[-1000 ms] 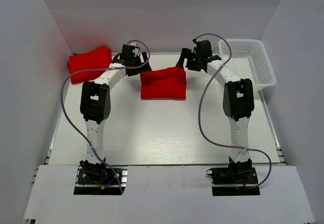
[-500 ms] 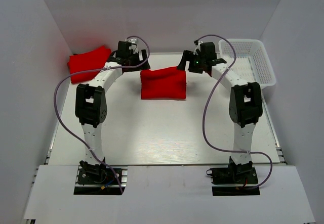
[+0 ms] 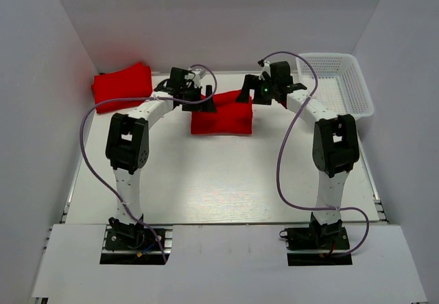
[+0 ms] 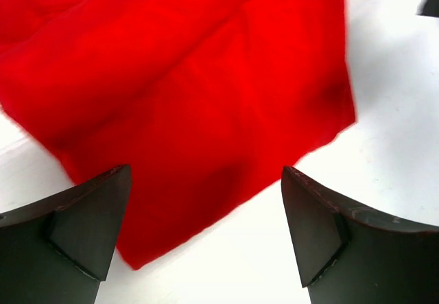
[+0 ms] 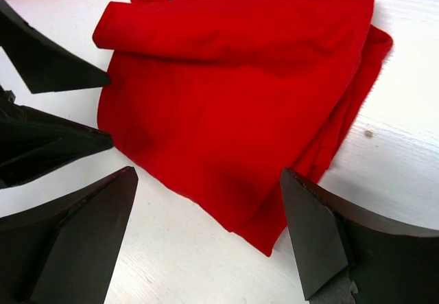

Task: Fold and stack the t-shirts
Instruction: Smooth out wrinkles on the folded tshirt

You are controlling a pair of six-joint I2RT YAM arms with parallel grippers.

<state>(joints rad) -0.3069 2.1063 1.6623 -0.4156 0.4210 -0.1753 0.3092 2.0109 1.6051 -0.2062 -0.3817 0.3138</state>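
A folded red t-shirt [image 3: 223,117] lies on the table at the far middle. A second folded red t-shirt [image 3: 122,84] lies at the far left. My left gripper [image 3: 202,103] is open and empty over the middle shirt's far left corner; its wrist view shows the shirt [image 4: 192,91] just beyond the open gripper [image 4: 206,239]. My right gripper [image 3: 249,92] is open and empty over the shirt's far right corner; its wrist view shows the shirt [image 5: 240,98] ahead of the open gripper [image 5: 206,242], with a corner of cloth between the fingers.
A white mesh basket [image 3: 343,84] stands at the far right, beside the right arm. The left gripper's black fingers [image 5: 48,64] show at the left of the right wrist view. White walls close in the table at the back and both sides.
My left gripper has shifted slightly right and back, over the middle shirt's far left corner. My right gripper has shifted slightly toward the shirt's far right corner.
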